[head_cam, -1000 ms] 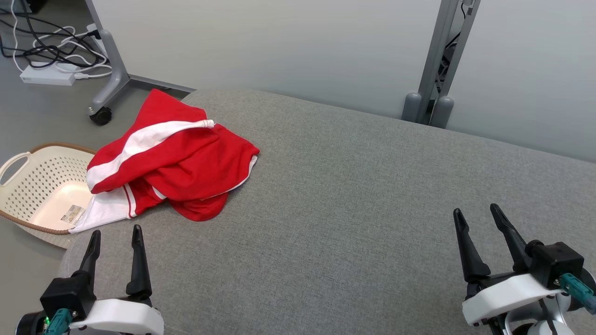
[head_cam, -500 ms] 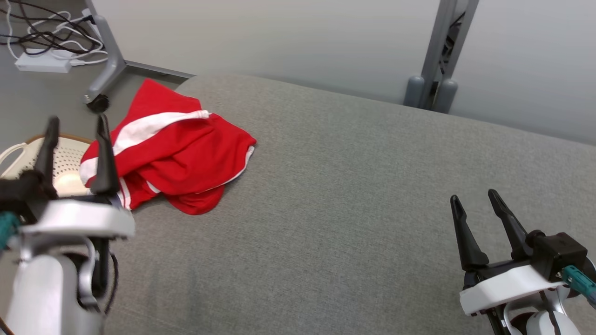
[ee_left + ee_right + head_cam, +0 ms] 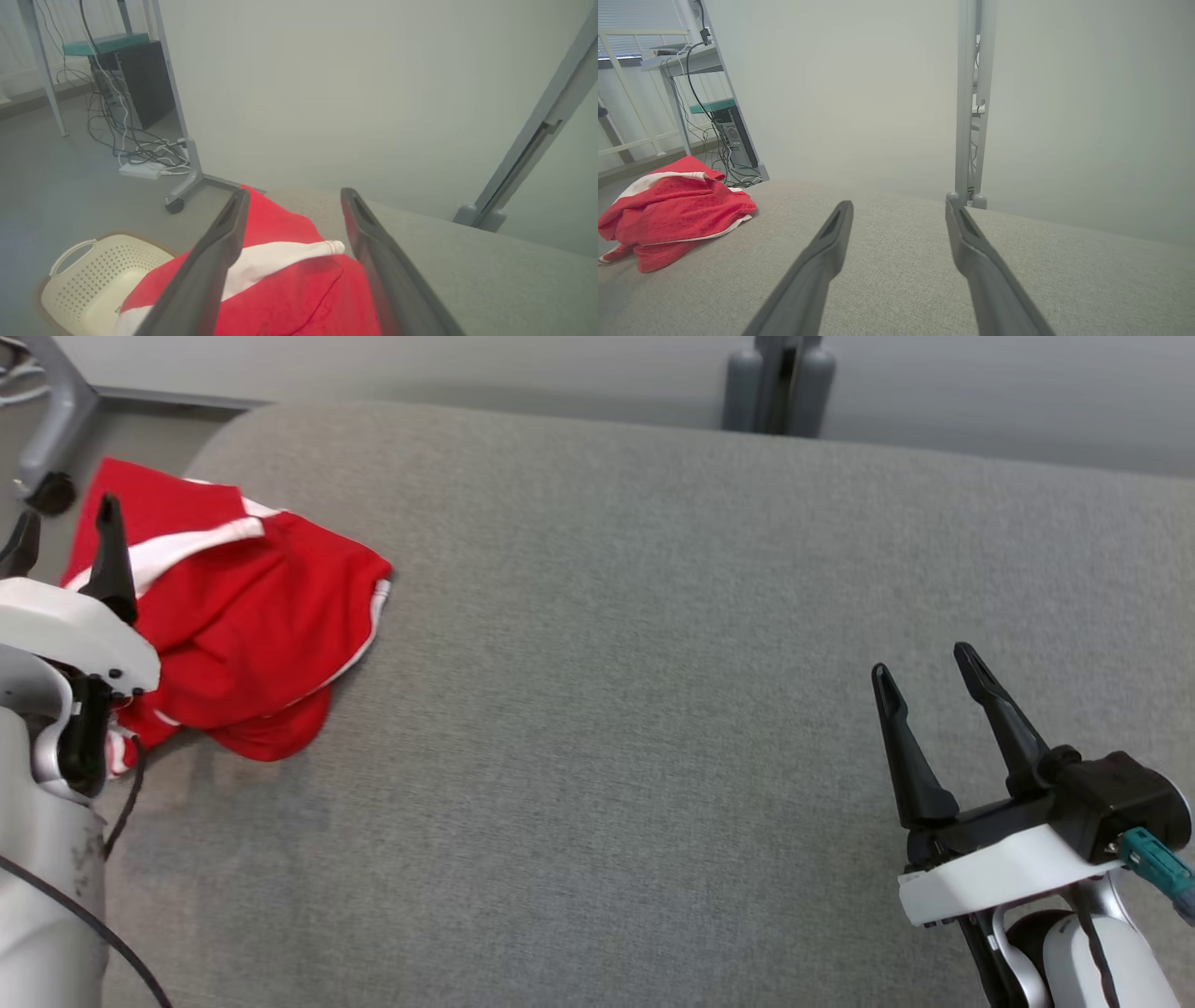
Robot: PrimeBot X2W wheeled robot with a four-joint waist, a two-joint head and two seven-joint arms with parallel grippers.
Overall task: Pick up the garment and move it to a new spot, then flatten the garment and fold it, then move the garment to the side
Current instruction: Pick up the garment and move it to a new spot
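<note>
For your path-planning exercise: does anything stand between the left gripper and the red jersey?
Nothing visible does. The open left gripper points straight at the crumpled red jersey on the grey cushion, no object between them.

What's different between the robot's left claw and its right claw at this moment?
The left gripper hangs over the red garment at the grey cushion's left end; the right gripper sits above bare cushion, well away from the garment. Seen along its own fingers, the left gripper frames red cloth, and the right gripper frames grey cushion and wall. Both are open and hold nothing.
</note>
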